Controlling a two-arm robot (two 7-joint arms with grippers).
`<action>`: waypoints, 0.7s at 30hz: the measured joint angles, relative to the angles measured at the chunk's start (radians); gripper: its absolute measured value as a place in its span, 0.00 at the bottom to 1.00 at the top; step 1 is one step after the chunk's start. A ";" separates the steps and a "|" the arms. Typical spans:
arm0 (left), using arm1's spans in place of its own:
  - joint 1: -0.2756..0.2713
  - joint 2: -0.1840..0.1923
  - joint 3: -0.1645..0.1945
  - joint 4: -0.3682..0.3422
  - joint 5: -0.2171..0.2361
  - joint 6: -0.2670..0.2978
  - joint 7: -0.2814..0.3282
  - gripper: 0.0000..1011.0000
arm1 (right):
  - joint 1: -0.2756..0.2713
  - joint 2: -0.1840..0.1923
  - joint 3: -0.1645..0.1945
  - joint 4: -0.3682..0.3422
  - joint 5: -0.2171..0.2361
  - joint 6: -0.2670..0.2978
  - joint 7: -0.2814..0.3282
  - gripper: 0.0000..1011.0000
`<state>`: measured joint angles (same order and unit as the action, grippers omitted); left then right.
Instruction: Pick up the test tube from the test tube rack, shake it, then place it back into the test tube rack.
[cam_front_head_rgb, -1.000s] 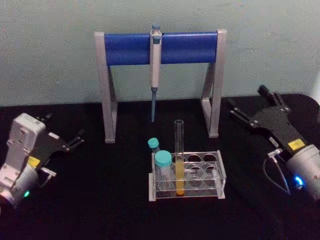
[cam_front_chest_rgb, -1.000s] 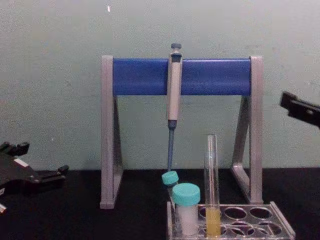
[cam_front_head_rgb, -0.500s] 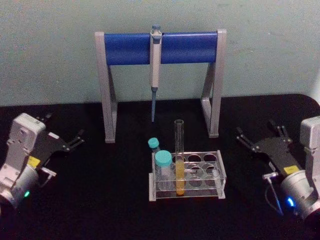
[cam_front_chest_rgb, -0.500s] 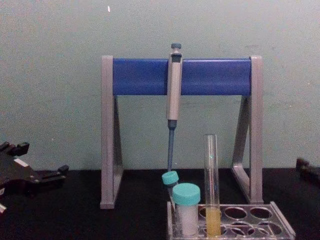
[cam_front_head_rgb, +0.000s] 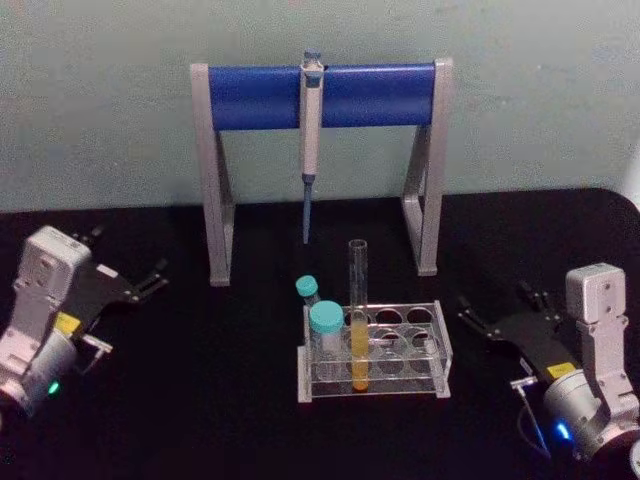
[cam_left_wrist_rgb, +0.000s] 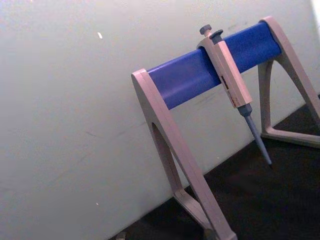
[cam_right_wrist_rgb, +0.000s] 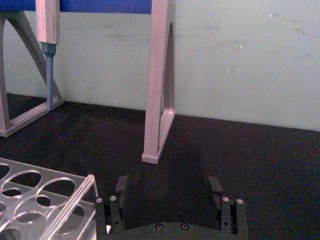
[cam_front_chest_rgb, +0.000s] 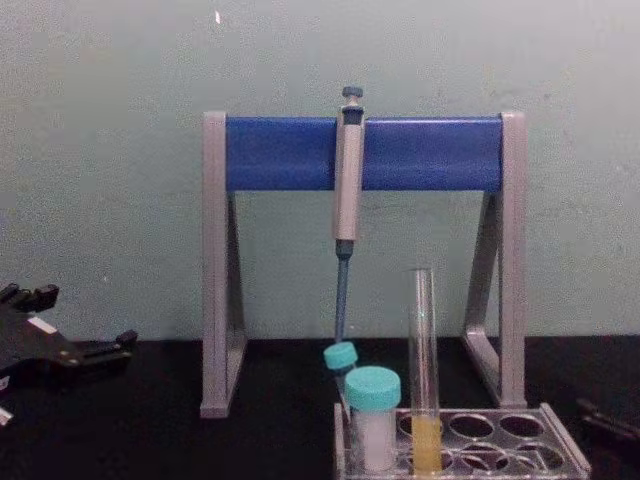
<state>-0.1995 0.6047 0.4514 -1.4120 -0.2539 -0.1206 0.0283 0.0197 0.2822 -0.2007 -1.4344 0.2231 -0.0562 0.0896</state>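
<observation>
While the tall clear glass test tube (cam_front_head_rgb: 357, 312) stands upright in the low clear plastic rack (cam_front_head_rgb: 440, 345), right gripper (cam_front_head_rgb: 497, 312) moves low at three o'clock, fingers apart, empty; left gripper (cam_front_head_rgb: 150, 278) at nine o'clock, parted, empty.

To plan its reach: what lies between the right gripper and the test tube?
In the head view, the rack's empty holes; right gripper open, test tube.

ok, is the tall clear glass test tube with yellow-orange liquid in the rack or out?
In. The tall clear glass test tube stands upright in a hole of the low clear plastic rack, next to the teal-capped vials.
</observation>
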 joint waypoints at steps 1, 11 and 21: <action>0.000 0.000 0.000 0.000 0.000 0.000 0.000 0.99 | 0.001 -0.004 0.001 0.005 -0.003 0.002 0.003 0.99; 0.000 0.000 0.000 0.000 0.000 0.000 0.000 0.99 | 0.006 -0.020 0.009 0.026 -0.018 0.012 0.016 0.99; 0.000 0.000 0.000 0.000 0.000 0.000 0.000 0.99 | 0.006 -0.018 0.008 0.024 -0.017 0.011 0.016 0.99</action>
<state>-0.1996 0.6047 0.4514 -1.4120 -0.2539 -0.1206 0.0283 0.0257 0.2641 -0.1923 -1.4109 0.2064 -0.0452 0.1058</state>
